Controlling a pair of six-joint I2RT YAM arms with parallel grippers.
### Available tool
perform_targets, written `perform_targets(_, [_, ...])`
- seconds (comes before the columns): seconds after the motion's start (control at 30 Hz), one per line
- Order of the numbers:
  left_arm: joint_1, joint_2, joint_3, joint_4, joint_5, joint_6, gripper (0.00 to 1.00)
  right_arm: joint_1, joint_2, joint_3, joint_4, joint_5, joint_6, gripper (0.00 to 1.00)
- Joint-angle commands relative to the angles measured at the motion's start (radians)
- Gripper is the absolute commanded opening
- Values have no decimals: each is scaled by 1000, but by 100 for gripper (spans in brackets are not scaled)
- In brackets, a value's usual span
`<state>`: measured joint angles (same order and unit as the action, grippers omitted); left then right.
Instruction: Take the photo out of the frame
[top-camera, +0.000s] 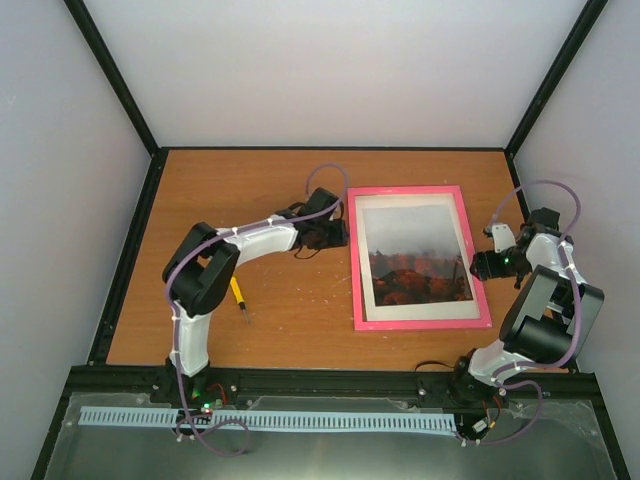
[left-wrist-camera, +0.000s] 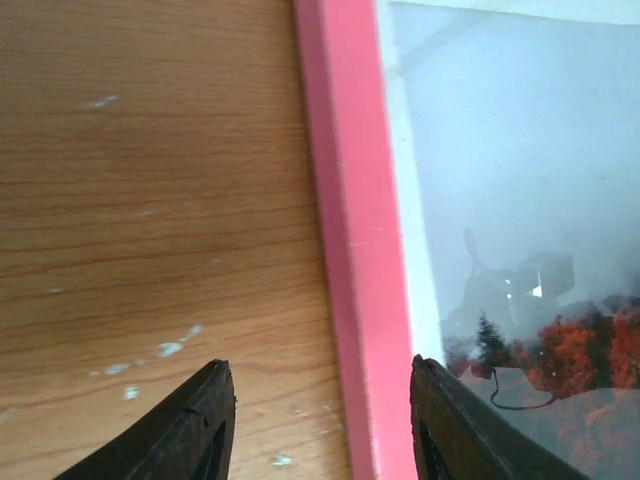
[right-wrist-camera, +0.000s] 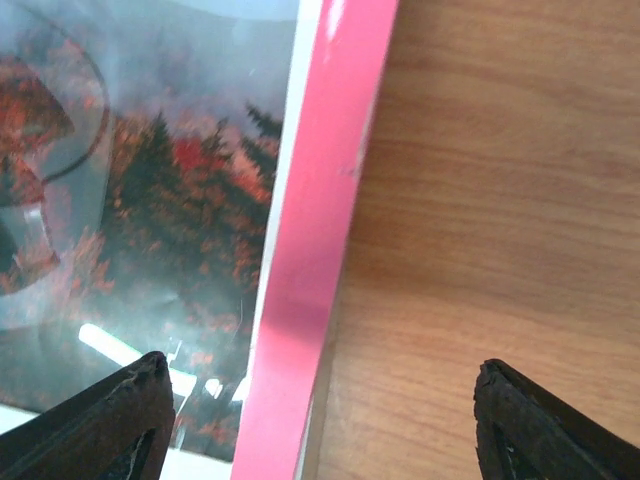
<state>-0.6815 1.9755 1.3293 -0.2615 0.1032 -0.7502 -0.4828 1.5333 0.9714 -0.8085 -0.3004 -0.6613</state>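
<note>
The pink frame (top-camera: 420, 322) lies face up on the right half of the wooden table. The photo (top-camera: 418, 262), red-orange forest under grey sky, sits inside it behind glass. My left gripper (top-camera: 340, 232) is open at the frame's left rail (left-wrist-camera: 352, 250); its jaws straddle that rail, one over the wood, one over the glass. My right gripper (top-camera: 478, 266) is open at the frame's right rail (right-wrist-camera: 318, 240); its jaws straddle that rail, one over the photo (right-wrist-camera: 170, 200), one over the wood. Neither gripper holds anything.
A small yellow-handled screwdriver (top-camera: 238, 294) lies on the table near the left arm's elbow. Black rails border the table (top-camera: 260, 200) on all sides, with grey walls behind.
</note>
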Motion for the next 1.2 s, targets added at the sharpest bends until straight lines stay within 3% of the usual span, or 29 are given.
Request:
perform_targets(0.0, [-48,54,126,-122,-90,-1,48,-4,-11,-6,104,-13,65,80])
perform_targets(0.3, [-98,182,277,-228,-120,-5,47,-3,-20,-37,141,-49,78,79])
perform_targets(0.6, [-124,250,350,-276,-138,1,40,-4,-17,-79,165,-73,79,79])
perform_targets(0.93, [-124,302,428,-322,-216,-34,20,-4,-25,-82,157,-90,78,79])
perform_targets(1.17, [-124,231,381,-246,-246,-70,1,-4,-51,-64,118,-120,87,79])
